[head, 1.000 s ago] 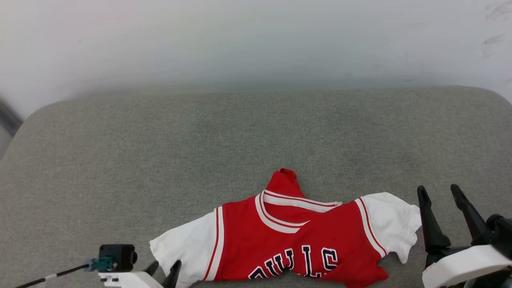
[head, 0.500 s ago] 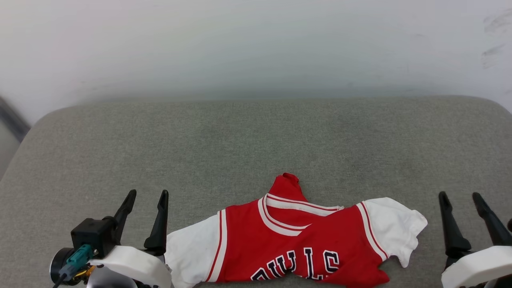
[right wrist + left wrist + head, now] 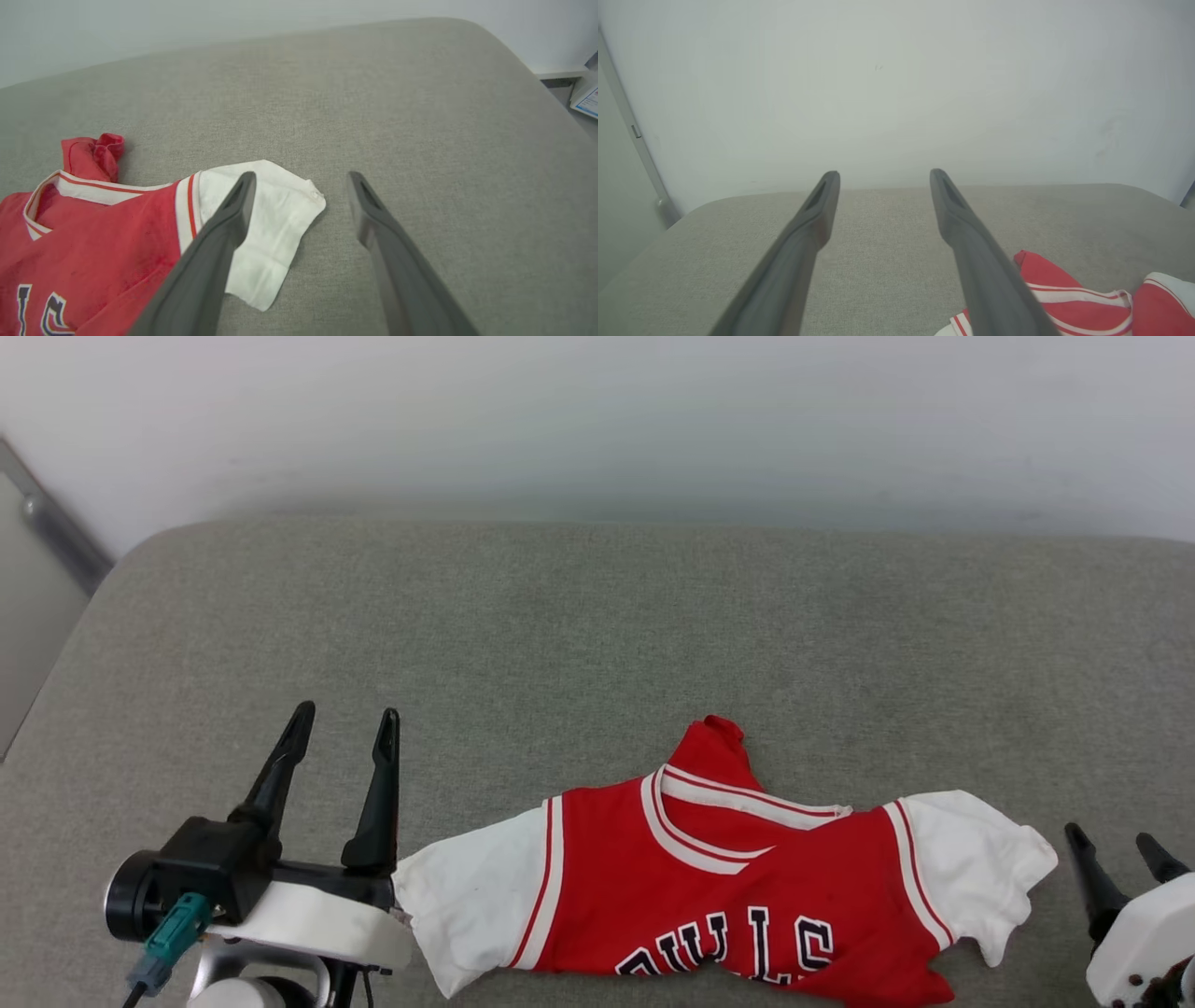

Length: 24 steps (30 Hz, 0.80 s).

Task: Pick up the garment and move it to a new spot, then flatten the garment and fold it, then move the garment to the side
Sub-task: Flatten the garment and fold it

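Standing spread at 8 o'clock, one left gripper (image 3: 346,712) holds nothing. One garment (image 3: 728,896) lies on the grey cushion (image 3: 597,635) at 5 o'clock, black letters ending "LS". One right gripper (image 3: 1111,835), also spread and empty, sits at 4 o'clock.

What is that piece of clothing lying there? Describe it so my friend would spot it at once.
Find the wide grey cushion against the pale wall. Near its front edge, between the left gripper and the right gripper, lies the garment. It is the only bright thing there: a red T-shirt with white sleeves, striped trim and black block letters.
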{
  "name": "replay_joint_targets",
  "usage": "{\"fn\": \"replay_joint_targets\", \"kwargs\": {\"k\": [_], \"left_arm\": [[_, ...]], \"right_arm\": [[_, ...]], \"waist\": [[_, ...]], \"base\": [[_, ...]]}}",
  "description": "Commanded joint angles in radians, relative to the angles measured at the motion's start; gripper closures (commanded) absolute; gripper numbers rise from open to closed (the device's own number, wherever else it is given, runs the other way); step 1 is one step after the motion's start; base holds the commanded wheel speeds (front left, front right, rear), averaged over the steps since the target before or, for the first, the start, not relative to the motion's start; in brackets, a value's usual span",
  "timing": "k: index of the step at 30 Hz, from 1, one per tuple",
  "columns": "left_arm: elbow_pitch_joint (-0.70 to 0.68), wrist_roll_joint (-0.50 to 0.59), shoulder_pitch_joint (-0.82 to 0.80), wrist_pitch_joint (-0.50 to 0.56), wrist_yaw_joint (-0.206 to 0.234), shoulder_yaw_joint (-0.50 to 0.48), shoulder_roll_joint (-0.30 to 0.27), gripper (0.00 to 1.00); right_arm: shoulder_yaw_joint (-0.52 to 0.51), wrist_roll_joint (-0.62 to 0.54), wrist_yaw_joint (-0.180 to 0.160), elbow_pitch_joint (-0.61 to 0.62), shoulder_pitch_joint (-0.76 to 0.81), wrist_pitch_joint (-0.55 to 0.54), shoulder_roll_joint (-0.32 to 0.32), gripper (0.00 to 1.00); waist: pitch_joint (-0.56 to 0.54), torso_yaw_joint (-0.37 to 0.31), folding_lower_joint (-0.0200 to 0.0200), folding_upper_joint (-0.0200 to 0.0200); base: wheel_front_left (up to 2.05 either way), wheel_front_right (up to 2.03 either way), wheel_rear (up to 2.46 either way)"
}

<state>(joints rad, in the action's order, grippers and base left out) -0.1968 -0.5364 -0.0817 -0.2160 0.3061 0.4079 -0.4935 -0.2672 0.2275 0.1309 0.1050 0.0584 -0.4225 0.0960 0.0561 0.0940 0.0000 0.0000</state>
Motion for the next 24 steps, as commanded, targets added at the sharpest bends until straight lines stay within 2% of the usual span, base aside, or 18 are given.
{"fn": "replay_joint_targets", "kwargs": {"k": [1, 5, 12, 15, 20, 21, 23, 24], "left_arm": [[-0.01, 0.006, -0.02, -0.01, -0.004, -0.004, 0.002, 0.0], [-0.017, 0.013, -0.044, -0.023, -0.015, -0.011, 0.009, 0.0], [-0.002, 0.012, -0.082, -0.038, -0.042, -0.021, 0.028, 0.0], [0.011, 0.01, -0.093, -0.044, -0.056, -0.023, 0.041, 0.0], [0.041, 0.008, -0.101, -0.045, -0.071, -0.026, 0.05, 0.0], [0.048, 0.008, -0.101, -0.045, -0.073, -0.027, 0.05, 0.0], [0.06, 0.002, -0.101, -0.043, -0.076, -0.028, 0.049, 0.0], [0.066, -0.002, -0.1, -0.042, -0.075, -0.029, 0.047, 0.0]], "right_arm": [[0.0, 0.032, 0.0, -0.019, -0.033, -0.048, 0.028, 0.0], [0.023, 0.077, 0.0, -0.074, -0.078, -0.19, 0.099, 0.0], [0.081, 0.083, 0.0, -0.173, -0.176, -0.368, 0.166, 0.0], [0.084, 0.069, 0.0, -0.23, -0.195, -0.429, 0.165, 0.0], [0.114, 0.082, 0.0, -0.324, -0.165, -0.542, 0.113, 0.0], [0.122, 0.085, 0.0, -0.334, -0.161, -0.557, 0.106, 0.39], [0.128, 0.093, 0.0, -0.343, -0.165, -0.565, 0.094, 1.0], [0.132, 0.093, 0.001, -0.342, -0.172, -0.561, 0.093, 1.0]], "waist": [[0.041, 0.032, 0.0, 0.0], [0.092, 0.059, 0.0, 0.0], [0.174, 0.085, 0.0, 0.0], [0.195, 0.092, 0.0, 0.0], [0.209, 0.097, 0.0, 0.0], [0.21, 0.096, 0.0, 0.0], [0.208, 0.094, 0.0, 0.0], [0.205, 0.091, 0.0, 0.0]], "base": [[0.0, 0.0, 0.0], [0.0, 0.0, 0.0], [0.0, 0.0, 0.0], [0.0, 0.0, 0.0], [0.0, 0.0, 0.0], [0.0, 0.0, 0.0], [0.0, 0.0, 0.0], [0.0, 0.0, 0.0]]}}
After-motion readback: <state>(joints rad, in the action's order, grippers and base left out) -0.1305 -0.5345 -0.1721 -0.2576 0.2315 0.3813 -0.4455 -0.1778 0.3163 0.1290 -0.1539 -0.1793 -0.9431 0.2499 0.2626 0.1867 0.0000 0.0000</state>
